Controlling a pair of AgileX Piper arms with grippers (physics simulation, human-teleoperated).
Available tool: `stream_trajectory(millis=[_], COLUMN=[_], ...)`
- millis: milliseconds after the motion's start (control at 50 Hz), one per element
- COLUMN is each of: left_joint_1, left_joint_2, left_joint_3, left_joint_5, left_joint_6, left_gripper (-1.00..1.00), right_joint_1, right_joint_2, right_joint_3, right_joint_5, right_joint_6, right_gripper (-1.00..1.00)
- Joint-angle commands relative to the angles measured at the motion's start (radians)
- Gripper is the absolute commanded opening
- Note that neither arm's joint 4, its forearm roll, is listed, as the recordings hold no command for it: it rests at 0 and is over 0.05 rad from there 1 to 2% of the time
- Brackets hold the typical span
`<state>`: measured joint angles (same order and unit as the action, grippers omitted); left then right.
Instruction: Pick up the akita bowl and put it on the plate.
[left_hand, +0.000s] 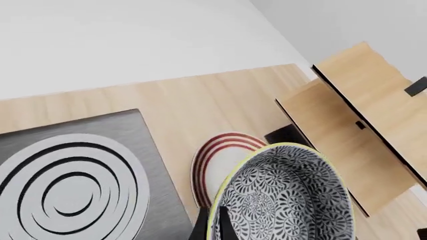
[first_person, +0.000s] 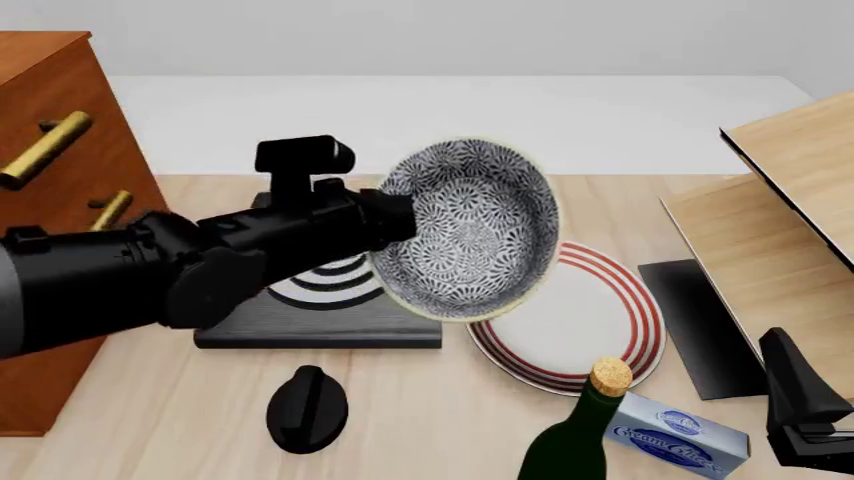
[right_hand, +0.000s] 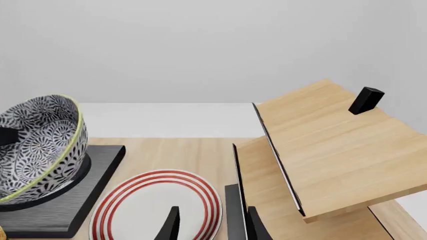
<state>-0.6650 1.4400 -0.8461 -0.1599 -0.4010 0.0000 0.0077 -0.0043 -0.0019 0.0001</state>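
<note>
Nearest the front camera we see a green wine bottle (first_person: 577, 440) with a cork at the bottom edge of the frame, a blue and white box (first_person: 675, 432) just to its right, and a black knob (first_person: 307, 407) at lower left on the wooden table (first_person: 441, 420).

Our left arm crosses from the left of the front view, and its left gripper (first_person: 387, 222) is clamped on the rim of the akita bowl (first_person: 467, 230). We hold the bowl in the air, tilted on its side with its patterned inside facing the camera. It sits in the middle of the frame, partly over the black burner (first_person: 327, 305) and overlapping the upper left edge of the plate (first_person: 581, 320). In the left wrist view the bowl (left_hand: 287, 200) fills the lower right, with the plate (left_hand: 217, 160) showing behind it.

The plate lies flat on the table at center right, its red rings clear in the right wrist view (right_hand: 157, 207).

Our right gripper (right_hand: 210, 225) shows at the bottom of its wrist view with fingers apart, holding nothing; in the front view it sits at the lower right corner (first_person: 805, 410).

A wooden cabinet (first_person: 787, 230) stands at the right edge, and a brown drawer unit (first_person: 54, 130) at upper left.
</note>
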Motion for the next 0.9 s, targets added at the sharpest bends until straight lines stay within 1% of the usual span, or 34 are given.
stream_trajectory(millis=[20, 220, 360, 520, 900], left_joint_1=[-0.039, -0.056, -0.057, -0.059, -0.067], left_joint_2=[0.081, 0.136, 0.179, 0.221, 0.31], left_joint_3=[-0.056, -0.102, -0.112, -0.137, -0.227], left_joint_5=[-0.024, -0.028, -0.05, -0.041, -0.004], left_joint_6=[-0.008, -0.006, -0.005, -0.009, 0.036], left_gripper=[-1.0, -1.0, -1.0, -1.0, -1.0], right_joint_1=[0.0, 0.0, 0.0, 0.0, 0.0], right_joint_2=[0.0, 0.0, 0.0, 0.0, 0.0], right_joint_3=[0.0, 0.0, 0.0, 0.0, 0.0], right_joint_5=[0.0, 0.0, 0.0, 0.0, 0.0], right_joint_6=[0.0, 0.0, 0.0, 0.0, 0.001], right_gripper=[1.0, 1.0, 1.0, 1.0, 1.0])
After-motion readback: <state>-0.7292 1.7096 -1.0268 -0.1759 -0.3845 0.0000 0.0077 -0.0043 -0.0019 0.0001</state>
